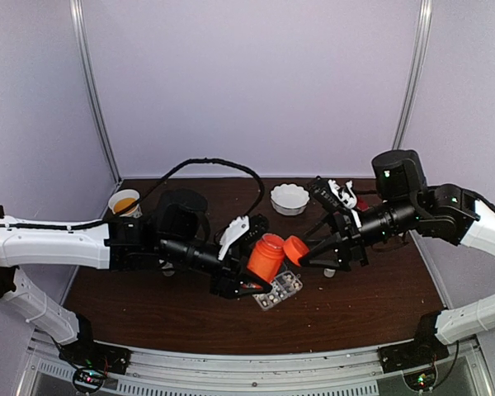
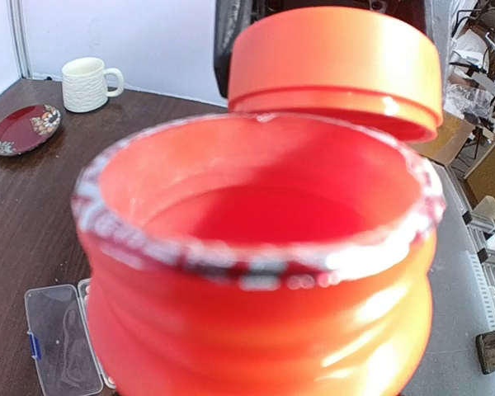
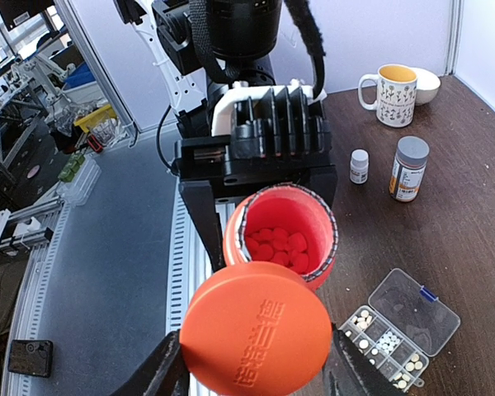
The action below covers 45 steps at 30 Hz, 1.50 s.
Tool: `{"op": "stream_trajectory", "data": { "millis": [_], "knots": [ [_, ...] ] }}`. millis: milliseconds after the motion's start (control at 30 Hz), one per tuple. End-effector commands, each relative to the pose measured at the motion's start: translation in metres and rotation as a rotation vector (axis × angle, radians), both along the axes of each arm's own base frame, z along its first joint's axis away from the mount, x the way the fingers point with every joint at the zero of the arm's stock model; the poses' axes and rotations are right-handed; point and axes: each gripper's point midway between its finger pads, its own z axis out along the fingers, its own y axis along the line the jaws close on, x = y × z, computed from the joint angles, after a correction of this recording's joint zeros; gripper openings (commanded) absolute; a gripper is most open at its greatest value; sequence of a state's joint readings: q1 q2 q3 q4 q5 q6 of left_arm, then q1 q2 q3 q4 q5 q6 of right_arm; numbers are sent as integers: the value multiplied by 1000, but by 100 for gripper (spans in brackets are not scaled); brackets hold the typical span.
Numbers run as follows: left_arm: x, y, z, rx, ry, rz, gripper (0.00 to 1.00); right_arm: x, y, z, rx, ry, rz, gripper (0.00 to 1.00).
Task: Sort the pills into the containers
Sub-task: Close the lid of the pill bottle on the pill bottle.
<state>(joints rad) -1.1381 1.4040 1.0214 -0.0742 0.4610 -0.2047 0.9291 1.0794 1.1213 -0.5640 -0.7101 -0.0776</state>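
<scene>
Two grips: L fingers (image 3: 200, 223) clamp open orange bottle (image 1: 266, 256), R fingers (image 3: 163, 373) pinch its cap (image 3: 256, 328). Organizer box (image 3: 400, 326) open on tabletop (image 1: 190, 322).

the top camera looks down on the table (image 1: 148, 318) from afar; the wrist cameras face each other, very near the orange bottle (image 1: 265, 256) all share.

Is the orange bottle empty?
No, the right wrist view shows small pills piled at the bottom of the open orange bottle.
</scene>
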Motion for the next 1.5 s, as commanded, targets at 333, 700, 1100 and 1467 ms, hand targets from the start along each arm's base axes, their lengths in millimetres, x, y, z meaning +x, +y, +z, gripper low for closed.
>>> {"op": "stream_trajectory", "data": {
  "millis": [333, 700, 1100, 1467],
  "knots": [
    [6, -16, 59, -176, -73, -34, 4, 10, 21, 6, -6, 72, 2, 0],
    [3, -17, 45, -84, -72, -71, 5, -7, 15, -18, -261, 112, 184, 0],
    [5, -16, 43, -37, -94, -80, 6, -22, 14, -31, -343, 105, 295, 0],
    [21, -1, 69, -166, -135, 62, 14, -19, 17, -28, -199, 88, 183, 0]
  ]
}}
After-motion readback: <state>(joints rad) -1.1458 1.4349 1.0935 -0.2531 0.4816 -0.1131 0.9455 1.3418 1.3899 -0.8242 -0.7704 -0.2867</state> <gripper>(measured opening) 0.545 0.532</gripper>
